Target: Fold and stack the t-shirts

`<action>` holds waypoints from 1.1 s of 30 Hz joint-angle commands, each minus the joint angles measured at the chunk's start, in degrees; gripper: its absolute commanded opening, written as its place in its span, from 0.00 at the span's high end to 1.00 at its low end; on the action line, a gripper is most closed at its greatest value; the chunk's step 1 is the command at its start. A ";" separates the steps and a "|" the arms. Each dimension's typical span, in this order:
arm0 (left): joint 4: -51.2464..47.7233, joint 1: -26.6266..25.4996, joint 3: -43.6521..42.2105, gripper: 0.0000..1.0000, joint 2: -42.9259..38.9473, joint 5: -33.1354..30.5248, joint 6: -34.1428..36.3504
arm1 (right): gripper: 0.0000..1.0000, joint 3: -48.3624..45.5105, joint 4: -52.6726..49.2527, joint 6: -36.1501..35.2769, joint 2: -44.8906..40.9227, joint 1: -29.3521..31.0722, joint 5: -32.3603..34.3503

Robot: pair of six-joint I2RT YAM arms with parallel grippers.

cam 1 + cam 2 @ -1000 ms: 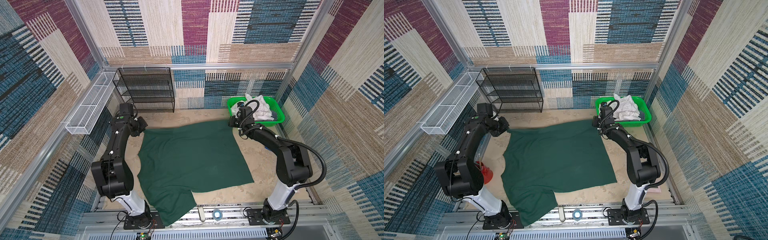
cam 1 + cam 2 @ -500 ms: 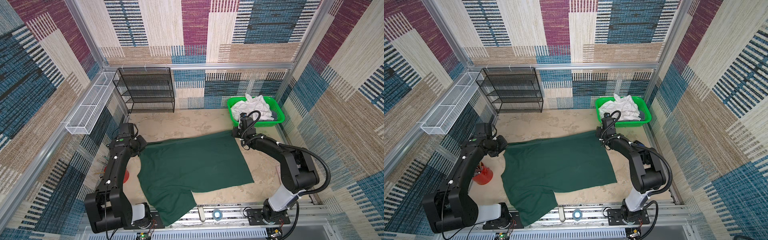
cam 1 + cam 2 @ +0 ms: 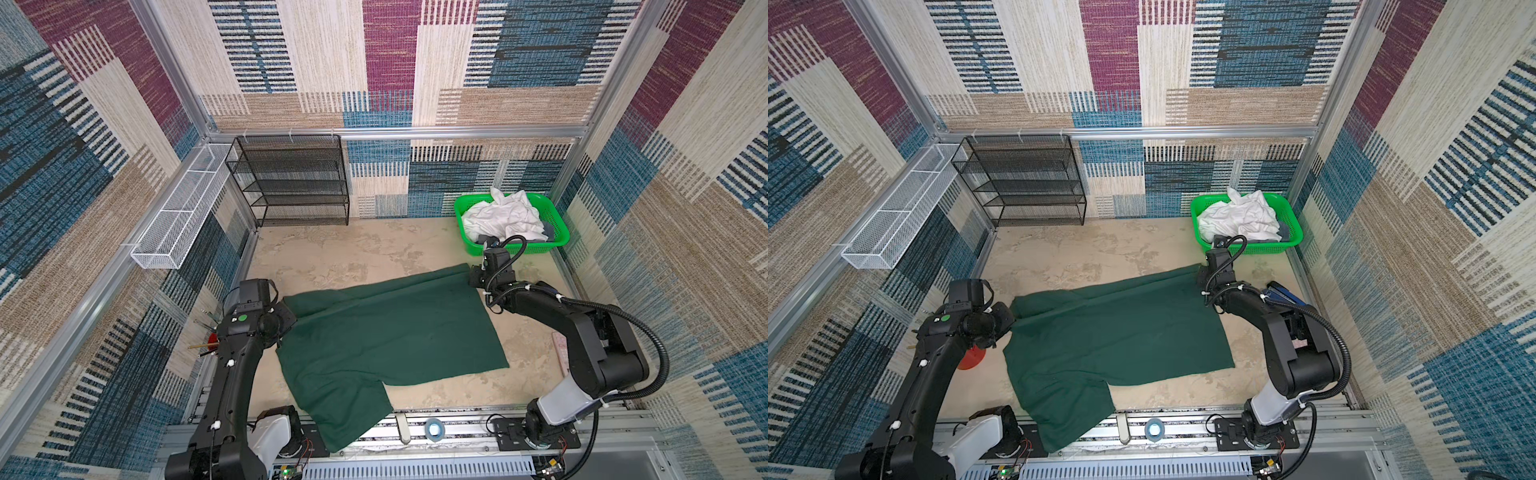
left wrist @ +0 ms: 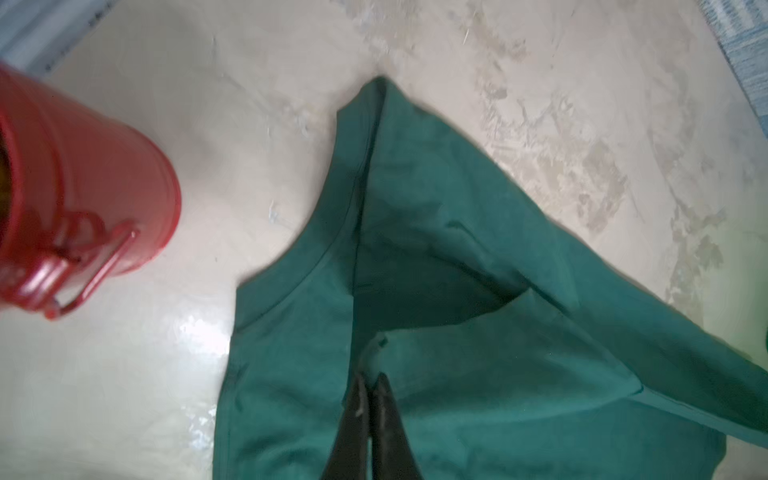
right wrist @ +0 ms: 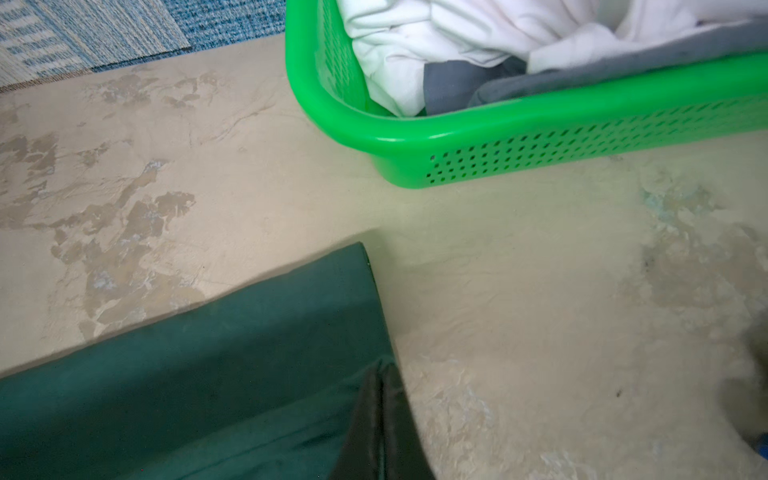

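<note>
The dark green t-shirt (image 3: 386, 332) lies spread across the middle of the surface (image 3: 353, 253), and its near part spills over the front edge beside the left arm's base. Our left gripper (image 4: 370, 380) is clenched on a pinch of cloth beside a curved seamed edge, toward the surface's left edge. Our right gripper (image 5: 381, 370) is clenched on the shirt's far corner, toward the right edge. Between them the far strip of the shirt lies doubled on itself, so we judge we are partway through a fold toward the front edge.

The white t-shirts (image 3: 503, 216) and some grey fabric (image 5: 453, 89) sit heaped in the green basket (image 3: 559, 243) at the back right corner, just beyond the right gripper. A red can (image 4: 83, 178) stands near the left gripper, apart from the cloth.

We expect the shirt to be light and limp. It will likely sag between our two holds and wrinkle if they move unevenly. Corners and seamed edges, where the cloth is thicker, look like the surest places to hold.
</note>
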 commanded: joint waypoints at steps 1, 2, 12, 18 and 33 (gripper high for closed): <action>-1.49 0.01 -3.67 1.00 -2.99 2.26 -2.75 | 1.00 -1.28 2.66 1.84 -1.08 -0.03 0.83; -1.36 0.00 -5.54 1.00 -4.07 3.70 -3.53 | 1.00 -1.93 2.47 2.48 -1.28 -0.03 0.51; -0.36 -2.34 -15.02 0.65 -17.19 10.20 -14.28 | 0.61 -11.67 6.92 10.08 -11.18 0.06 3.37; 11.55 -4.85 -12.63 0.54 -7.58 14.53 -7.57 | 0.55 -8.02 5.82 7.24 -10.70 1.08 -5.68; 9.45 -22.58 13.72 0.52 35.03 -3.40 4.69 | 0.50 2.81 -4.28 6.15 9.79 9.64 -12.96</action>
